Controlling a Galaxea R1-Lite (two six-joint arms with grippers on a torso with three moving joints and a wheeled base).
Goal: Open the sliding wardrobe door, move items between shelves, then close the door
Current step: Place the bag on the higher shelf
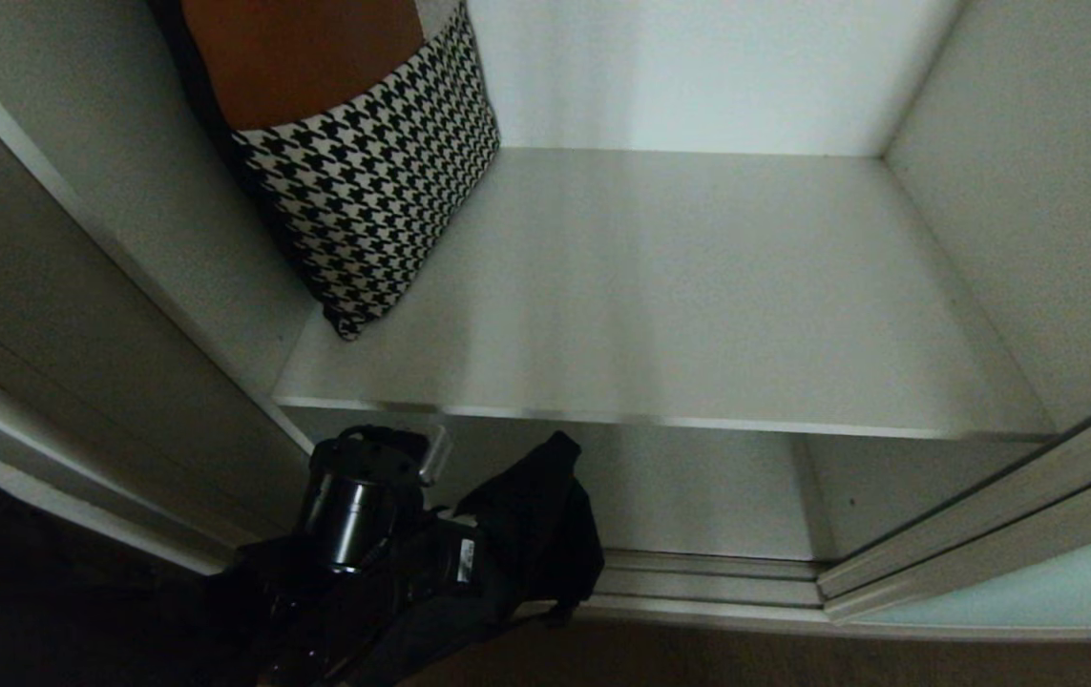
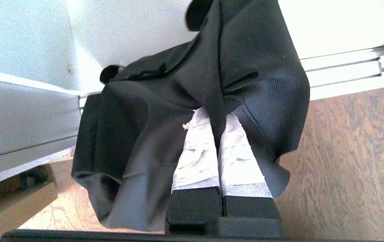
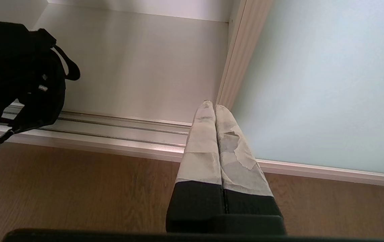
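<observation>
From the head view, you can see the wardrobe is open, with the sliding wardrobe door (image 1: 1003, 582) pushed off to the right. The upper shelf (image 1: 679, 286) has a checked black-and-white cushion (image 1: 373, 181) leaning in its back left corner. Your left hand (image 1: 469, 506) is low down, in front of the space under that shelf, and a black backpack (image 1: 535, 534) hangs from it. In the left wrist view, the two taped fingers (image 2: 198, 151) are pinched tight on a fold of the black backpack (image 2: 195, 87), and the rest droops down over the wooden floor (image 2: 353, 161) and the silver floor track (image 2: 339, 70). The backpack looks bulky and soft, so it should not slip out, but loose ends may catch on the shelf edge. A pinch near the middle of the backpack looks best. In the right wrist view, your right hand (image 3: 213, 107) is squeezed shut with nothing in it, resting low beside the frosted door (image 3: 329, 84), well apart from the black backpack (image 3: 17, 70).
</observation>
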